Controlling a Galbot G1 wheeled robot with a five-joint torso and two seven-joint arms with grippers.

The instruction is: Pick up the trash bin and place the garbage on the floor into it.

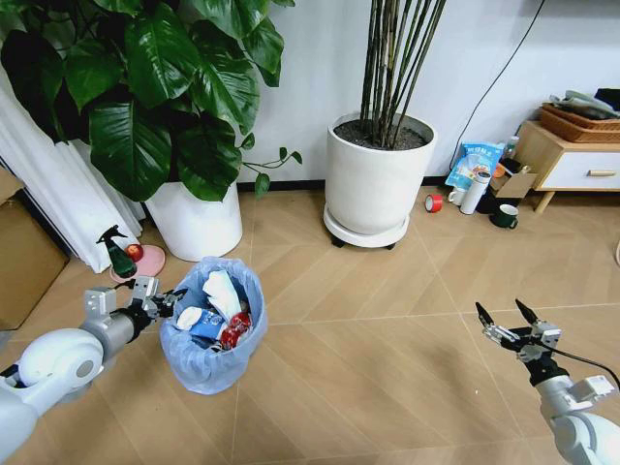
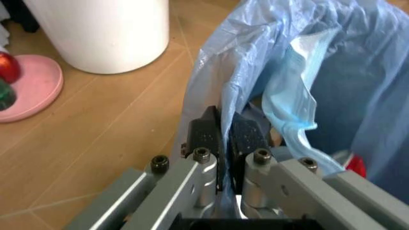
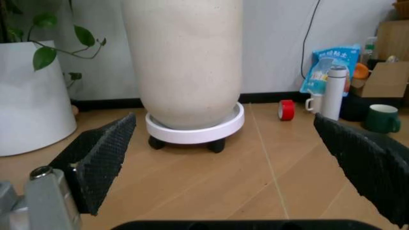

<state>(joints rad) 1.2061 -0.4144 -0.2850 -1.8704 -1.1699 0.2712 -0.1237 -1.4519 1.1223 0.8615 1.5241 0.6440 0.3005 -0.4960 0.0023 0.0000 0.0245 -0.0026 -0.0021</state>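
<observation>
On the wooden floor [image 1: 387, 339], the trash bin [image 1: 213, 325] at near left is clamped at its rim by the left gripper [image 1: 167, 302], garbage [image 1: 218, 310] is held inside, and the right gripper [image 1: 509, 325] is spread wide at near right.

Your head camera looks down from high; your right wrist camera sits low — both see the white pot [image 1: 379, 174] [image 3: 185, 62].

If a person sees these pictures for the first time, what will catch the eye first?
Probably the trash bin with its crinkly blue bag, full of garbage, held at its rim by the left hand. Behind it stand two large white plant pots. The right hand hangs open over bare floor.
</observation>
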